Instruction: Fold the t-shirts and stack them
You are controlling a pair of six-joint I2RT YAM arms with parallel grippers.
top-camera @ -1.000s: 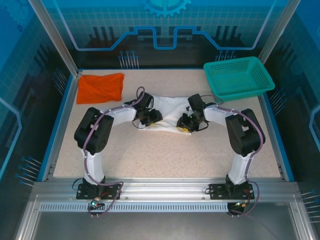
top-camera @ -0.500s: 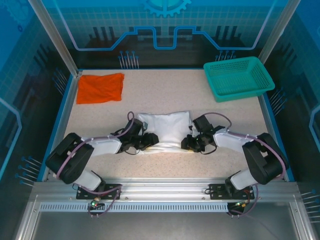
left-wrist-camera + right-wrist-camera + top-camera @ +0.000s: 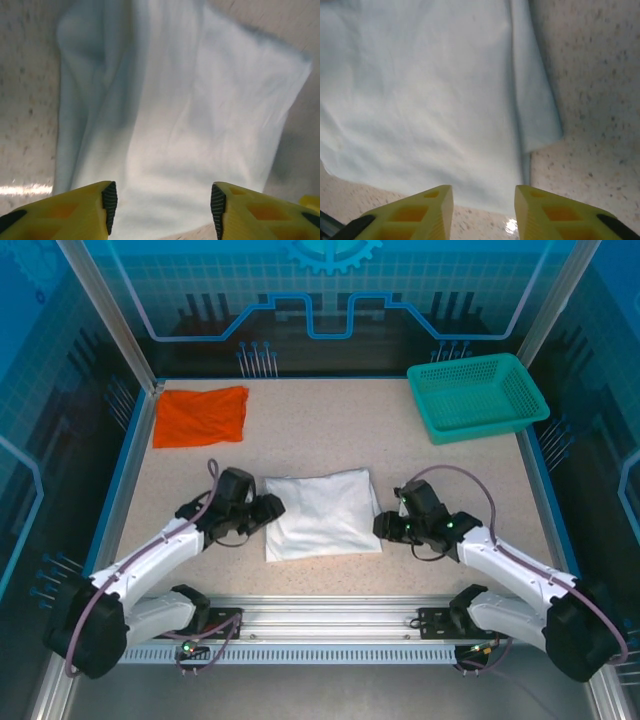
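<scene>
Jaws on the left gripper [image 3: 262, 512] stand partly apart and hold nothing, just beside the left edge of the white t-shirt [image 3: 322, 512]. In the left wrist view its yellow fingers [image 3: 80, 210] are spread, and the white cloth showing in the gap is pinched by neither pad. In the far left corner of the table [image 3: 330, 425] lies the orange-red t-shirt [image 3: 202, 416], folded flat and well apart from the white one. The white t-shirt lies as a folded, slightly creased rectangle at the near middle of the table, between the two grippers. At its right edge the right gripper [image 3: 385, 528] has its jaws partly open and empty too, its fingertips [image 3: 430, 210] just short of the cloth's edge. A teal mesh basket [image 3: 478, 395] sits in the far right corner.
</scene>
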